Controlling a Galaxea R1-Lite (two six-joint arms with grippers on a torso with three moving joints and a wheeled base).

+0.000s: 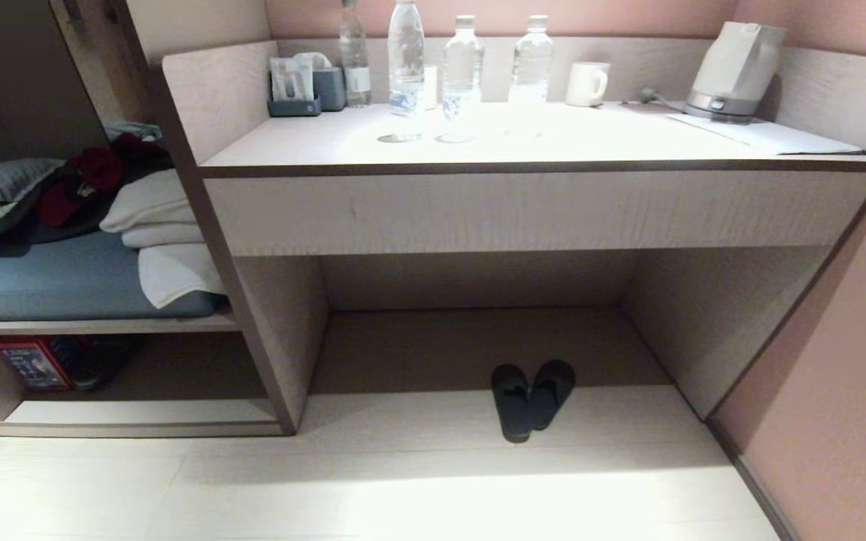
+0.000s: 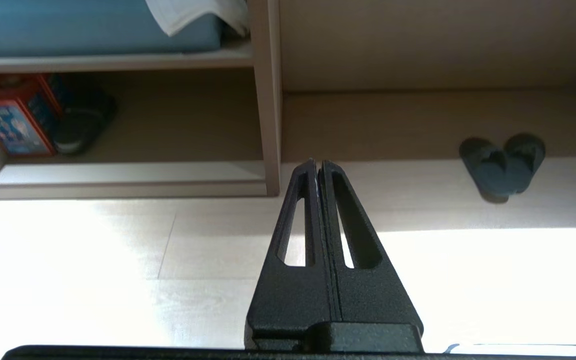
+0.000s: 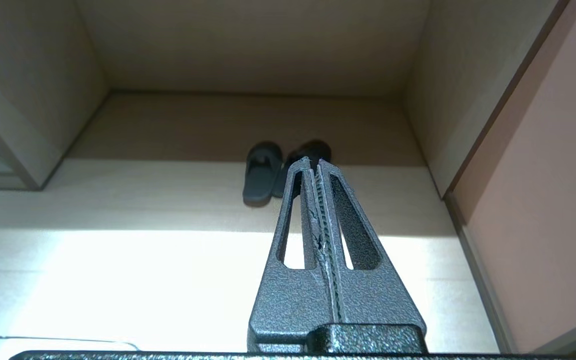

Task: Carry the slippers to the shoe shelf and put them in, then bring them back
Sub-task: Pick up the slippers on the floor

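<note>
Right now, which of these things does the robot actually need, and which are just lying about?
Needed:
slippers
shoe shelf

Lying about:
water bottles
mug
kettle
towels
red box

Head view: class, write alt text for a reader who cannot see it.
A pair of dark slippers lies on the pale floor at the mouth of the desk's alcove. Water bottles, a mug and a kettle stand on the desk top; the shoe shelf is at left.

Head cam high, looking down at desk alcove (image 1: 478,330); both wrist cams low behind fingers, facing slippers (image 3: 263,172) ahead, shared.
</note>
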